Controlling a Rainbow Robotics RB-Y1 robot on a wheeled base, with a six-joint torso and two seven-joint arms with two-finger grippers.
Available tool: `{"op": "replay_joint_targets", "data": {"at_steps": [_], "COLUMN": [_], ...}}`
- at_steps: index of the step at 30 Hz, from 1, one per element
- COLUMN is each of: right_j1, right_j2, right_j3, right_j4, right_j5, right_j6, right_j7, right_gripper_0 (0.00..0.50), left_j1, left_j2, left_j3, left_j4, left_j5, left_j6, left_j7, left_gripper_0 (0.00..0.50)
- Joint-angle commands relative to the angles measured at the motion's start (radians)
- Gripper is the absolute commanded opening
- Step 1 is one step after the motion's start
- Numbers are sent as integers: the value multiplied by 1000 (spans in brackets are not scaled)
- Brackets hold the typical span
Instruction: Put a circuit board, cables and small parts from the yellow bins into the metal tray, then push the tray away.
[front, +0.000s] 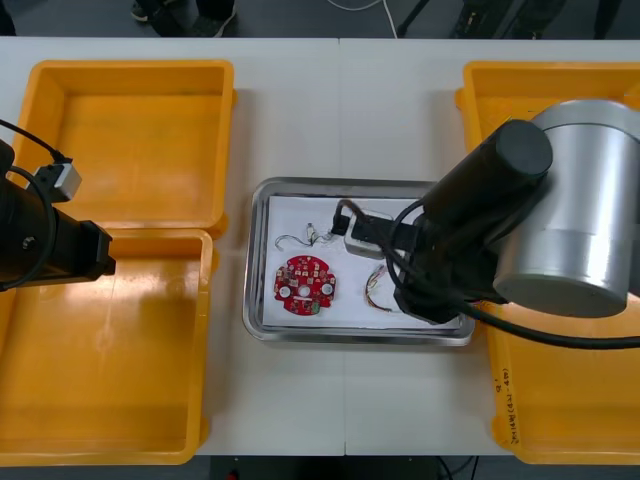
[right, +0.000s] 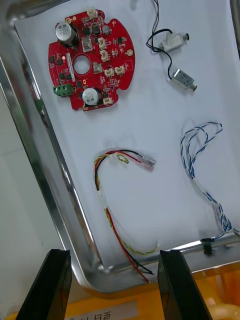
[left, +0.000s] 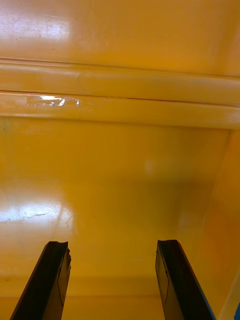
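The metal tray (front: 262, 300), white inside, lies mid-table between the yellow bins. In it are a round red circuit board (front: 307, 283), small metal parts (front: 318, 235) on thin wires, and a red and yellow cable (front: 378, 288). The right wrist view shows the board (right: 90, 62), the small metal parts (right: 182, 80), the red and yellow cable (right: 112, 200) and a blue and white cable (right: 200, 165) on the white liner. My right gripper (right: 114, 285) hangs open over the tray's right rim (right: 30, 130), holding nothing. Open and holding nothing too, my left gripper (left: 112, 282) hovers over the bare floor of the left near bin (front: 100, 350).
The left far bin (front: 130, 140) looks bare inside. My right arm (front: 520, 210) covers much of the right far bin (front: 480, 90) and the right near bin (front: 540, 410). Bare table lies before and beyond the tray.
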Motion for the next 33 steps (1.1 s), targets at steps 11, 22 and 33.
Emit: {"op": "replay_joint_targets", "data": {"at_steps": [11, 22, 33], "right_j1": [-58, -58, -58], "right_j2": [109, 112, 117], "right_j3": [235, 349, 412], "right_j4": [67, 128, 133], "right_j5": [146, 230, 301], "right_j6": [-78, -172, -172], "right_j7": [160, 176, 163], "right_gripper_0": [500, 500, 500], "left_j1": [17, 17, 17], "left_j2": [-11, -11, -11], "left_j3": [23, 23, 23], "left_j4": [-33, -33, -33], "left_j5": [-14, -14, -14], "left_j6": [8, 8, 8], "left_j7": [-84, -84, -84], "left_gripper_0": [500, 500, 500]}}
